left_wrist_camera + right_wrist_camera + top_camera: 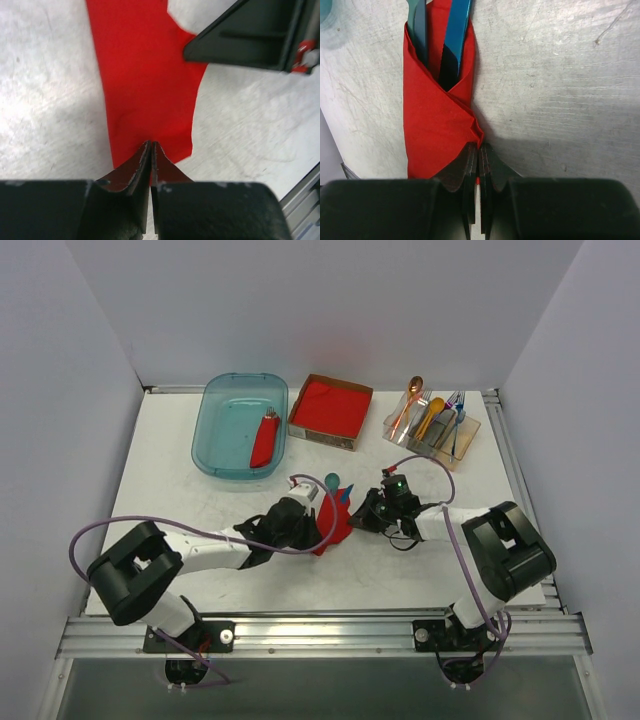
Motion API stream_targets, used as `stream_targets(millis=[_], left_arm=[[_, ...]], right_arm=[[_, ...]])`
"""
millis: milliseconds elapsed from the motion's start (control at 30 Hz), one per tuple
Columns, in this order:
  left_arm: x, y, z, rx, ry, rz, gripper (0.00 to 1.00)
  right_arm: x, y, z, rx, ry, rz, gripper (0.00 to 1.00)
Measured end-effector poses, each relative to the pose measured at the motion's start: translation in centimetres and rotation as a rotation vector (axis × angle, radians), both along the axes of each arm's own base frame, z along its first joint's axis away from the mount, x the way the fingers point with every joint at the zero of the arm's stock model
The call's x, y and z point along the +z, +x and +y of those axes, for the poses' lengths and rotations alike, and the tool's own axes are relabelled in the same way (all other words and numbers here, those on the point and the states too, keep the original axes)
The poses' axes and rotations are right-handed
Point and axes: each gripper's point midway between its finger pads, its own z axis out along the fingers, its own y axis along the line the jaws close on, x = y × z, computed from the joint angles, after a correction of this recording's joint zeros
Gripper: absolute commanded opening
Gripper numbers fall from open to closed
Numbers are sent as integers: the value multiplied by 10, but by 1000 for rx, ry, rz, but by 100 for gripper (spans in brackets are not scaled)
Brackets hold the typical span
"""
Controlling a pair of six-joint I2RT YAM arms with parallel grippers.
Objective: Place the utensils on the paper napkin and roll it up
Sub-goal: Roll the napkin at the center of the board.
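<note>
The paper napkin (435,125) is seen lying on the tabletop (170,480) between the two arms, folded into a narrow red wrap with its flaps crossed in a V. Two utensils are tucked inside that wrap: the teal spoon (418,30) on one side and the blue piece (456,35) just beside it, both handles hidden under the crossed flaps. In the top view, the spoon's round bowl is seen poking out past the napkin's far end.

The napkin's creased side fold is pinched by the right gripper (479,150), whose jaws are pressed together with a sliver of red caught between them. On the napkin's other side, the left gripper (151,146) is held just over the sheet, its jaws drawn shut.

Beyond the napkin, toward the far wall, three containers are set out. A teal bin (215,405) holding a rolled red bundle (265,440) is placed to the napkin's far left. A cardboard box (322,435) filled with red sheets is placed straight beyond the napkin. A clear holder (440,445) with spare cutlery, an orange spoon (413,390) among it, is placed to the far right.
</note>
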Motion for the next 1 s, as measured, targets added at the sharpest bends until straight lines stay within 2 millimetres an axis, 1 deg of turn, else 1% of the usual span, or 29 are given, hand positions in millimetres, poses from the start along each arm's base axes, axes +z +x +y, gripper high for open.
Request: stream_targets(millis=[100,167,400,567,667,867,933,1000], left_arm=[[-19,-12,11,3,18,28,11],[-28,-17,16,8,10,32,10],[-27,-22,20,23,-17,-3,11],[-19,-22,27,39,4,-22,14],[-9,-21,30,44,17,-37,15],[19,-6,16,37,-3,-94,15],[22,-3,13,29,1,-105,16],[19,-2,11,19,10,-107,16]], right_arm=[[0,1,0,0,1,-1,0],[0,0,1,4,3,0,0],[0,-1,1,13,6,2,0],[0,-1,1,13,5,1,0],[0,0,1,11,5,0,0],[0,1,0,8,4,-1,0],[0,1,0,10,2,-3,0],[0,1,-1,10,1,-4,0]])
